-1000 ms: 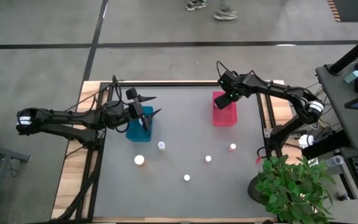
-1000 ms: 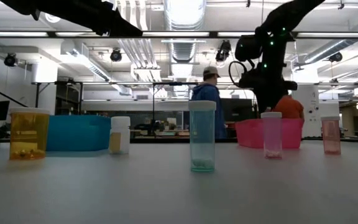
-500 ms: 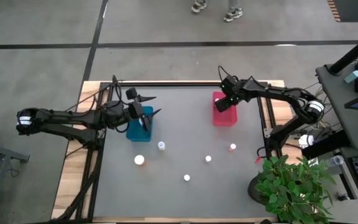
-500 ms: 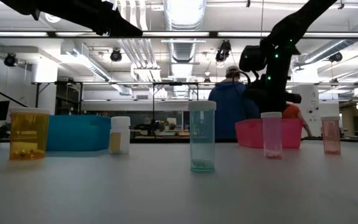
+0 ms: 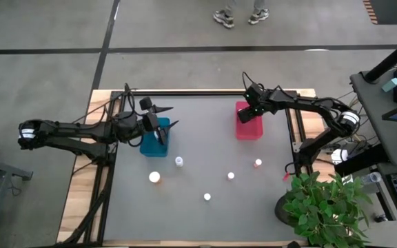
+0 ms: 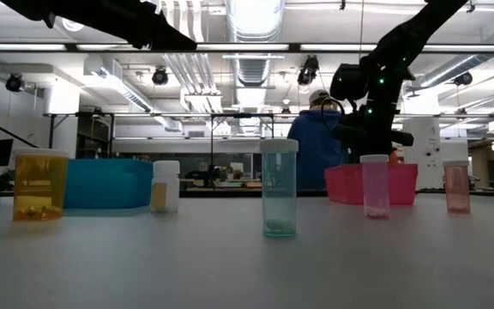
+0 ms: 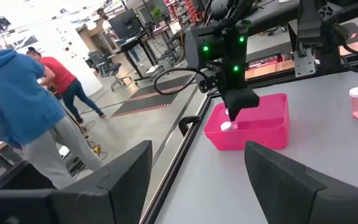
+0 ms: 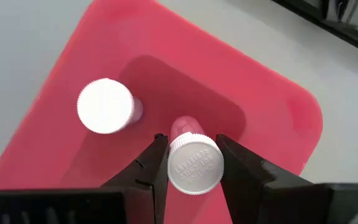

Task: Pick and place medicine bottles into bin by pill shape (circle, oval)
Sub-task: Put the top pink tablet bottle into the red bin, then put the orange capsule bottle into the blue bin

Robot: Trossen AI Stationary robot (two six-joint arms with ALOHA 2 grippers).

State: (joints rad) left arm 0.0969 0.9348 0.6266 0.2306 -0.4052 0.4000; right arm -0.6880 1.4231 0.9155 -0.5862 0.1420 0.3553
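High view: overhead, straight down on the whole table (image 5: 205, 151). Low view: tabletop height, level, facing the room. Right wrist view: close above the pink bin (image 8: 253, 106), between its jaws. Left wrist view: across the table, sharing that bin.

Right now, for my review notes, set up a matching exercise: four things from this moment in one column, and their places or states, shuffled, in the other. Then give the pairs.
Things:
1. right gripper
2. left gripper
3. pink bin
4. orange bottle

Places or states:
A. open, above the blue bin
B. standing on the table, farthest left in the low view
C. closed on a white-capped bottle over the pink bin
D. already has one white-capped bottle standing inside

Pairs: 1-C, 2-A, 3-D, 4-B
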